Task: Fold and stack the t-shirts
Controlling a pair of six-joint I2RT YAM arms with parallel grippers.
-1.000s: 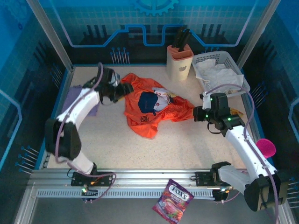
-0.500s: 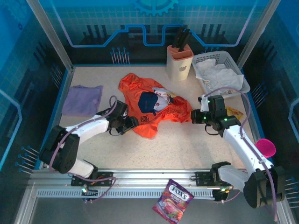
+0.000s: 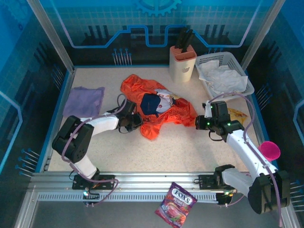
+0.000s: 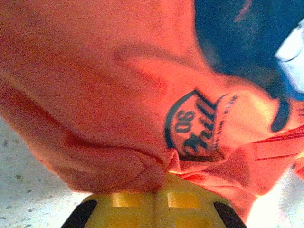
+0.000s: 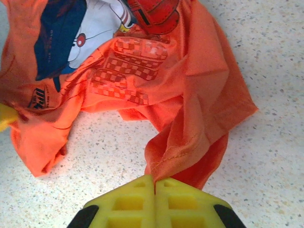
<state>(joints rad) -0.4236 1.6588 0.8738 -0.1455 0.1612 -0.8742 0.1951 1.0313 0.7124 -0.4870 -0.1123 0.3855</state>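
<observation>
Crumpled bright orange-red printed cloth t-shirt (image 3: 153, 127), left gripper (image 4: 156, 189) clamped on one edge, right gripper (image 5: 154, 180) pinched shut on the opposite hem

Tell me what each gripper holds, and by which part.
Both hold the orange t-shirt. The left gripper pinches a fold beside the dark badge print; the right gripper pinches a hemmed edge.

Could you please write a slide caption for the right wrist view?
Right end effector pinching a hem of the crumpled orange-red t-shirt on the speckled table.
</observation>
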